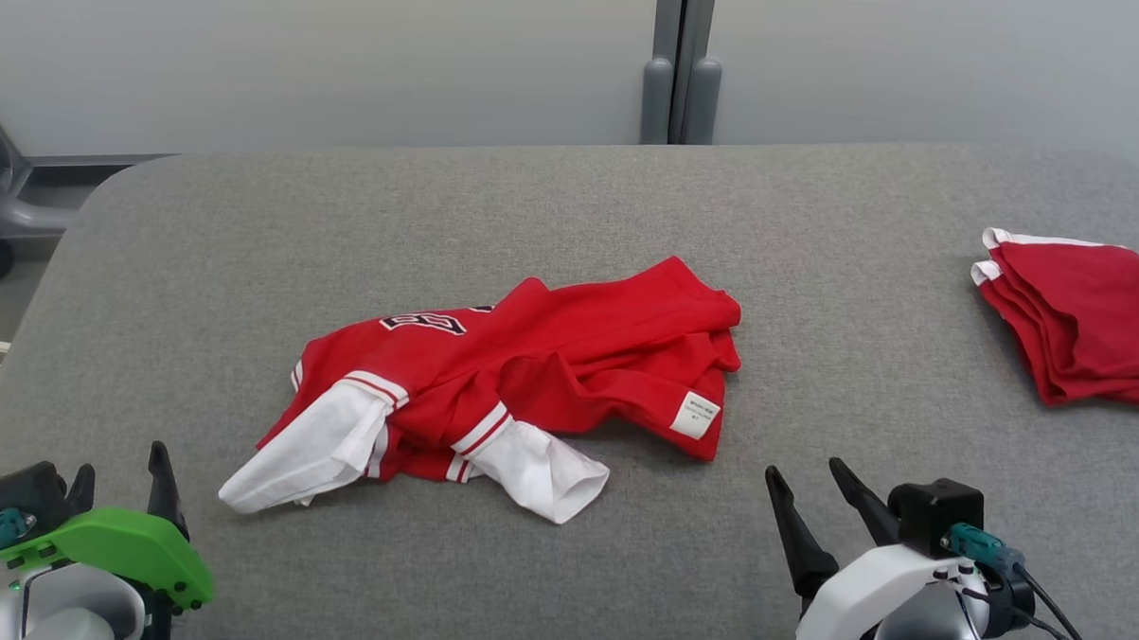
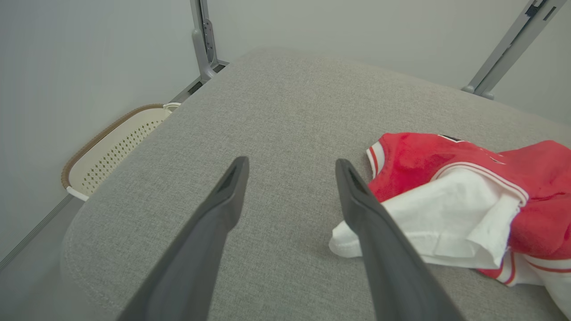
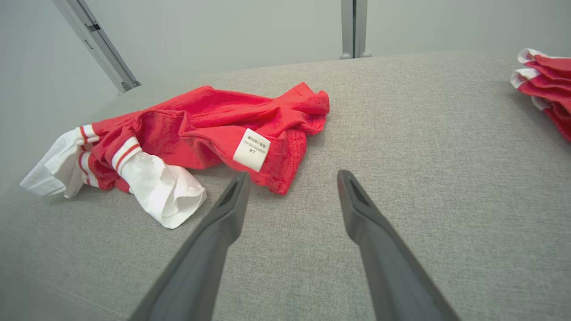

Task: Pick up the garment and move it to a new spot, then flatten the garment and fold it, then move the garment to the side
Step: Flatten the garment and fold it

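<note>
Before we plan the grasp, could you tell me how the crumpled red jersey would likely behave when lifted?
Probably floppy: the red jersey lies in soft folds, so it should sag and drape. Likely light, since the cloth looks thin. Its white sleeves lie loose and may trail.

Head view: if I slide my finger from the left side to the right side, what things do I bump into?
First the left gripper → the crumpled red and white garment → the right gripper → the folded red clothes.
</note>
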Controlling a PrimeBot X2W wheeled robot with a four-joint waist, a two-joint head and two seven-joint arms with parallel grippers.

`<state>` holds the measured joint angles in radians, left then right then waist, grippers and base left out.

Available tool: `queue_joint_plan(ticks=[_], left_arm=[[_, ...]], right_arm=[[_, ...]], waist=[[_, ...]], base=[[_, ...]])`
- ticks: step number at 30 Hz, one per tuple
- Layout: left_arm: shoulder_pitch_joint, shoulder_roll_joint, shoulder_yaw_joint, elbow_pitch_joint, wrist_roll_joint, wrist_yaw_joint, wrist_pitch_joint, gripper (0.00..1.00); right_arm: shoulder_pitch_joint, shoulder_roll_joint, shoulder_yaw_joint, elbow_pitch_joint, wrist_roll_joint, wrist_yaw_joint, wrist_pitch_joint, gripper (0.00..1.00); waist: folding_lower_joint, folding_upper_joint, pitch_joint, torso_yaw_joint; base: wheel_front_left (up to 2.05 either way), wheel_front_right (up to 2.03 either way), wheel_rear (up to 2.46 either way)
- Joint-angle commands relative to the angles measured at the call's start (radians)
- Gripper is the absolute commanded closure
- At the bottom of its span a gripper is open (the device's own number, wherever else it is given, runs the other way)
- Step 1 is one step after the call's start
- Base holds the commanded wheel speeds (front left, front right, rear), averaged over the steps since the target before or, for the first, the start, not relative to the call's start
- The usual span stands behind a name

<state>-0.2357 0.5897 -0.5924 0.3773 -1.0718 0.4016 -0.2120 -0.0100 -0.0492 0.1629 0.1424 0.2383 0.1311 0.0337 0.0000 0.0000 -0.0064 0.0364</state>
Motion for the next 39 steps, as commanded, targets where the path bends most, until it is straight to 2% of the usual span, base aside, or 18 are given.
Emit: queue_joint_plan(ticks=[1,9,15,22,24,33,39], left_arm=[[0.012,0.002,0.002,-0.012,-0.007,0.004,-0.001,0.00],[0.048,-0.075,0.039,-0.138,-0.054,-0.034,-0.030,0.00],[0.084,-0.148,0.043,-0.267,-0.035,-0.071,-0.047,0.00],[0.132,-0.182,0.037,-0.351,0.014,-0.105,-0.052,0.00],[0.145,-0.189,0.032,-0.365,0.035,-0.113,-0.052,0.00],[0.142,-0.218,-0.014,-0.372,0.093,-0.100,-0.050,0.00],[0.107,-0.224,-0.033,-0.374,0.123,-0.108,-0.049,0.00]], right_arm=[[0.007,-0.003,-0.003,0.001,-0.003,-0.001,0.002,0.00],[-0.016,-0.003,-0.038,0.029,-0.035,-0.001,0.065,0.00],[-0.060,-0.003,-0.096,0.066,-0.016,-0.001,0.176,0.00],[-0.166,-0.003,-0.160,0.120,-0.003,-0.001,0.309,0.00],[-0.212,-0.006,-0.185,0.145,-0.032,-0.001,0.345,0.00],[-0.407,-0.034,-0.282,0.296,-0.054,-0.001,0.439,0.00],[-0.522,-0.084,-0.323,0.394,-0.059,-0.001,0.472,0.00]], waist=[[0.0000,0.0000,-0.013,0.018],[0.0000,0.0000,-0.029,0.058],[0.0000,0.0000,-0.038,0.083],[0.0000,0.0000,-0.036,0.101],[0.0000,0.0000,-0.031,0.110],[0.0000,0.0000,0.023,0.176],[0.0000,0.0000,0.080,0.222]], base=[[0.00,0.00,0.00],[0.00,0.00,0.00],[0.00,0.00,0.00],[0.00,0.00,0.00],[0.00,0.00,0.00],[0.00,0.00,0.00],[0.00,0.00,0.00]])
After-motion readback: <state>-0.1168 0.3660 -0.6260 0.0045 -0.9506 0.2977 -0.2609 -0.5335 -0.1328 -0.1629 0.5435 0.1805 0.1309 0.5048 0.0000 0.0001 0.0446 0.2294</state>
